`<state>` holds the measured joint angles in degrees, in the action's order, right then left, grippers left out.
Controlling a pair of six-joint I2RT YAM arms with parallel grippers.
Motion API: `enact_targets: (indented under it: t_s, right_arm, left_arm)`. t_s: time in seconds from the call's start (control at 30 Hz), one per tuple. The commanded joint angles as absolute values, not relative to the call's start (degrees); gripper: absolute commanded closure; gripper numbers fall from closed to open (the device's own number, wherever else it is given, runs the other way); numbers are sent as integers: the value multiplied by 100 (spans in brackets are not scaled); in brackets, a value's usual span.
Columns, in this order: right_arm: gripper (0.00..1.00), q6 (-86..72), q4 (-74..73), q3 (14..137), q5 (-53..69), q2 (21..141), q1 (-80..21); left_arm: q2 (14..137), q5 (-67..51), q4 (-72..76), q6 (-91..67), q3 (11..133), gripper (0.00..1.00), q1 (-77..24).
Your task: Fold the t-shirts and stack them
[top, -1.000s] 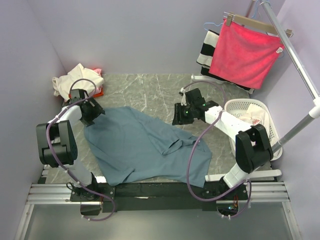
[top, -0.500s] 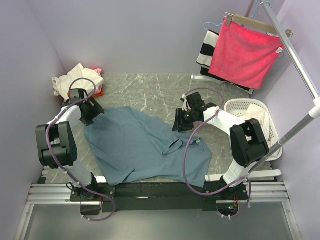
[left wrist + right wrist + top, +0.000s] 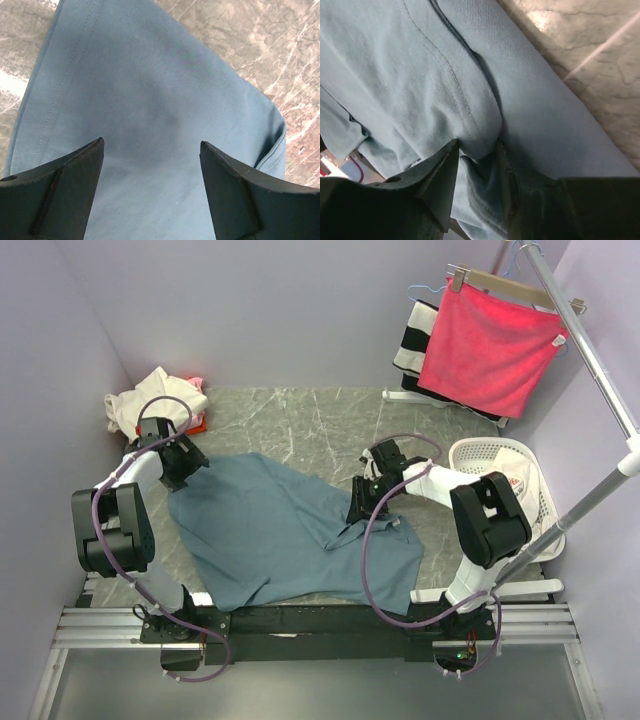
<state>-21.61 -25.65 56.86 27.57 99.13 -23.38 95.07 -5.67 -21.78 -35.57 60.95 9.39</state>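
We found the plain dusty blue-grey cloth t-shirt [image 3: 280,540] lying creased but mostly flat on the grey marble-patterned surface [image 3: 300,415]. It occupied the centre and lower centre of the top view.

The left end effector [image 3: 190,468] stood at the upper left corner of this garment. In the left wrist view, the left end effector [image 3: 151,145] had its two dark fingers [image 3: 60,190] spread wide apart. The blue-grey cloth [image 3: 150,100] filled the gap between them, and a stitched hem ran along the left of the frame. We could not tell whether the fingertips touched the cloth.

The right end effector [image 3: 362,508] stood at the right-hand part of the garment, at a bunched ridge right of centre in the top view. In the right wrist view, the right end effector [image 3: 477,155] was pinching a raised fold of the blue-grey cloth [image 3: 420,75] beside a double-stitched seam.

A heap of cream cloth t-shirt [image 3: 145,400] and pink/red cloth [image 3: 197,423] lay at the upper left corner of the surface, well apart from the blue-grey garment. A white plastic lattice basket [image 3: 480,446] stood at the right edge and held a white garment with red print [image 3: 512,480]. A bright pink-red towel [image 3: 490,345] hung from a wooden hanger at the upper right, with a black-and-white striped cloth [image 3: 412,340] just beside it.
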Motion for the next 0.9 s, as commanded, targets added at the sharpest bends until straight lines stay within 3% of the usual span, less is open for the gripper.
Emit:
enact_targets:
  t_s: [0.0,0.07,0.1,0.17,0.6,0.87]
  right_arm:
    - [65,-2171,-2294,5687,3059,9950,-2417]
    - [76,-2153,-2268,5704,3059,9941,-2408]
    - [90,-2171,-2259,5713,2980,9906,-2408]
    - [100,-2171,-2215,5722,2927,9844,-2408]
    - [100,-1995,-2470,6388,1284,9185,-2277]
    - [100,-2048,-3049,8152,-420,10219,-1671]
  left_arm:
    - [9404,-466,-2144,-3498,6108,18,914]
    - [9396,-448,-2136,-3498,6091,18,914]
    - [9396,-448,-2144,-3498,6100,18,914]
    - [9404,-448,-2145,-3498,6108,18,923]
    - [9378,-361,-2188,-3472,6152,18,923]
    - [9097,-18,-2224,-3463,6275,14,923]
